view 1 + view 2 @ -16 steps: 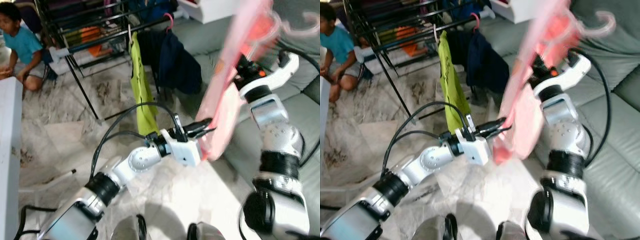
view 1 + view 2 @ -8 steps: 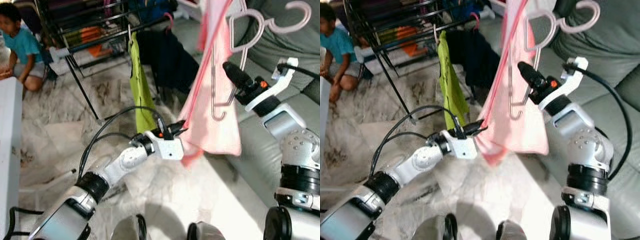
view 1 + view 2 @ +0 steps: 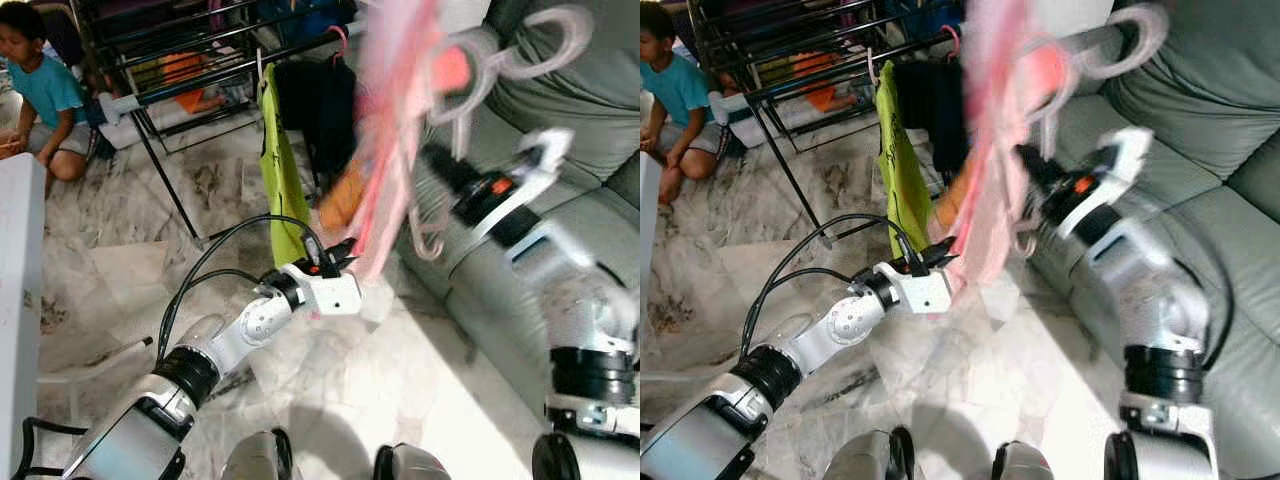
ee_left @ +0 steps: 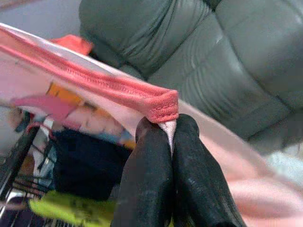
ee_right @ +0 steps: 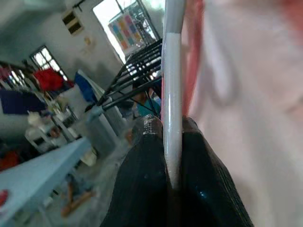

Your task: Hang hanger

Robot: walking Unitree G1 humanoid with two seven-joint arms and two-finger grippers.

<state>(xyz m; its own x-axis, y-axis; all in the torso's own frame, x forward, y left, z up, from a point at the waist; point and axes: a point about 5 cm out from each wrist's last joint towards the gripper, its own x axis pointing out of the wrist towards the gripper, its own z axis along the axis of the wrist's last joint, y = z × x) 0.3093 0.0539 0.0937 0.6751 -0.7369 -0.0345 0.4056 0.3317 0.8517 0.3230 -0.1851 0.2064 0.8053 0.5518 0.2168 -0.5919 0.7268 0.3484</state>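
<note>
A seated person (image 3: 45, 85) in a teal top is seen on the marble floor (image 3: 130, 250) at far left, beside a black drying rack (image 3: 170, 60). On the rack's rail a lime-green garment (image 3: 282, 170) and a dark navy garment (image 3: 318, 105) are hung. The left gripper (image 3: 345, 255) is held low at centre; its jaws are pressed together on the coral-trimmed hem of a pink garment (image 3: 395, 120), as seen from the left wrist. The garment is carried on a pale pinkish-white hanger (image 3: 500, 60), blurred, with its curled hook uppermost, raised in the air before the grey sofa (image 3: 590, 110). The hanger's thin bar is pinched between the jaws of the right gripper (image 3: 440, 165).
</note>
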